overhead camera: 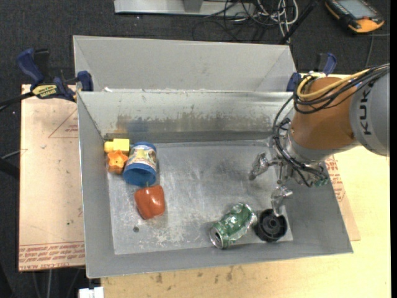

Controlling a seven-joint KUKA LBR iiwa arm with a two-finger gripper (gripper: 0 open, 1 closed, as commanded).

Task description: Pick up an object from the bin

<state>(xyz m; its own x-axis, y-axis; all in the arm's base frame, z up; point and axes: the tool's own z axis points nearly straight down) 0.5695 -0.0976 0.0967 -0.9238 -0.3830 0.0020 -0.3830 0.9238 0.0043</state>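
My gripper [270,182] hangs over the right part of the bin, open, with bare floor between its two metal fingers. One fingertip [279,202] stands just above a black round cap-like thing [271,226] near the front right corner. A crushed green can [232,225] lies on its side to the left of the black thing, touching or nearly touching it. Whether the fingertip touches the black thing I cannot tell.
On the left side lie a red pepper-shaped thing [150,202], a blue tub with a printed label [141,164] and a small yellow and orange toy [116,154] by the back left corner. The arm's orange cover stands over the right wall.
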